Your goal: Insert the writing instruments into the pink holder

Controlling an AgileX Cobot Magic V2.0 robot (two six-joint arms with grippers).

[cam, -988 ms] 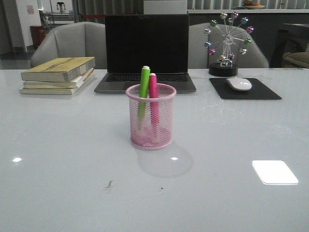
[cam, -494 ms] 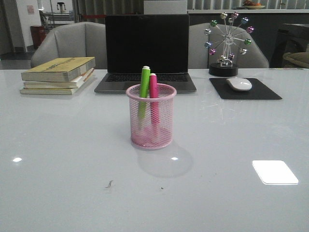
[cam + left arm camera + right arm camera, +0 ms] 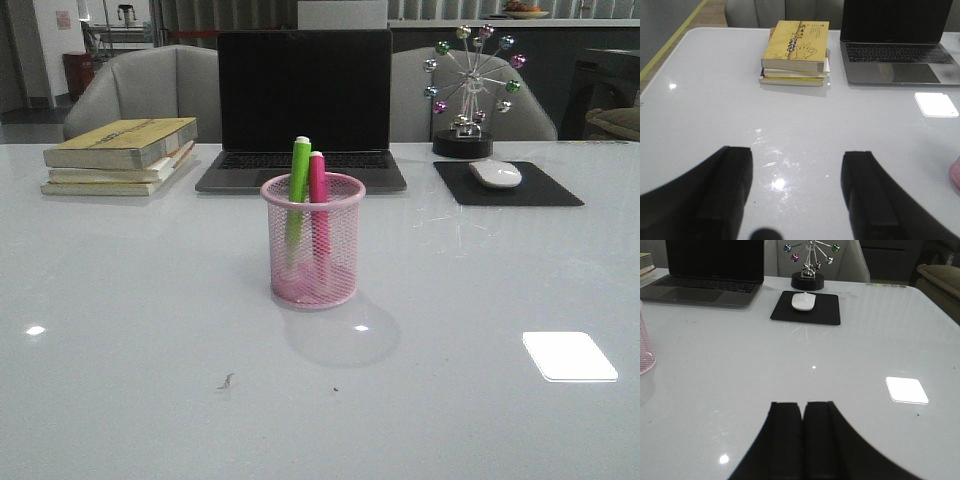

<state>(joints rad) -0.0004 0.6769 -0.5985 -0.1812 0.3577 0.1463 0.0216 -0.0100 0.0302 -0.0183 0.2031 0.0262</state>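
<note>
The pink mesh holder (image 3: 313, 241) stands at the middle of the white table in the front view. A green highlighter (image 3: 298, 186) and a pink highlighter (image 3: 318, 199) stand upright inside it, side by side, caps above the rim. No arm appears in the front view. My left gripper (image 3: 797, 162) hangs open over bare table, nothing between its fingers; the holder's edge (image 3: 955, 172) shows at that view's border. My right gripper (image 3: 802, 407) is shut on nothing, with the holder (image 3: 645, 342) far off to one side.
A stack of books (image 3: 122, 155) lies at the back left. An open laptop (image 3: 303, 105) stands behind the holder. A white mouse (image 3: 495, 174) rests on a black pad (image 3: 510, 184) at the back right, with a ball-wheel ornament (image 3: 470, 85) behind it.
</note>
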